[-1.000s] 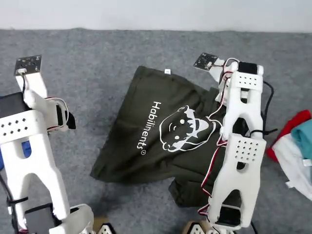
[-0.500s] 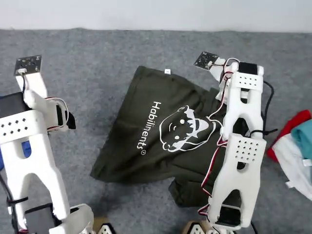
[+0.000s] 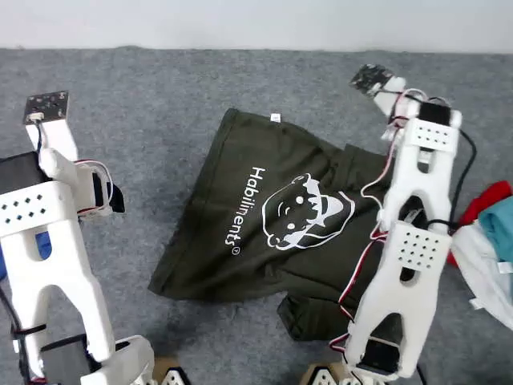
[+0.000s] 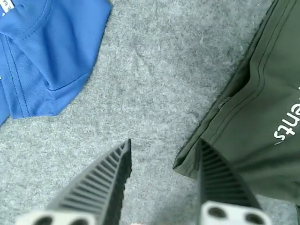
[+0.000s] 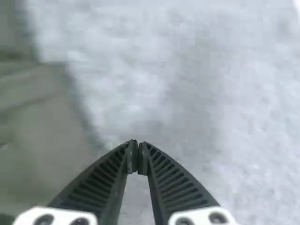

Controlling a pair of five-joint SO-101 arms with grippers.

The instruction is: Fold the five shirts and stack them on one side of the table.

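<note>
right gripper (image 5: 137, 157): jaws together, empty, over grey carpet (image 5: 211, 70) beside the olive shirt (image 3: 240, 168), seemingly between grasps. left gripper (image 4: 164, 144): jaws apart just beside the shirt's hem corner, likely readied to pinch it. shirt: mid-table, rumpled, print up, partly folded, not yet stacked.

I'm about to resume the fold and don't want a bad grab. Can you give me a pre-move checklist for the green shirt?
1. Left pincer open: ok.
2. Green shirt corner lined up between the left pincer's fingers: ok; its height above the shirt: cannot tell.
3. Right pincer empty: ok, it is over bare table beside the shirt.
4. Right pincer open for a grasp: not ok, shut.
5. Green shirt lying flat: not ok, it is bunched at the near edge.
6. Blue shirt apart from the left pincer: ok.
</note>
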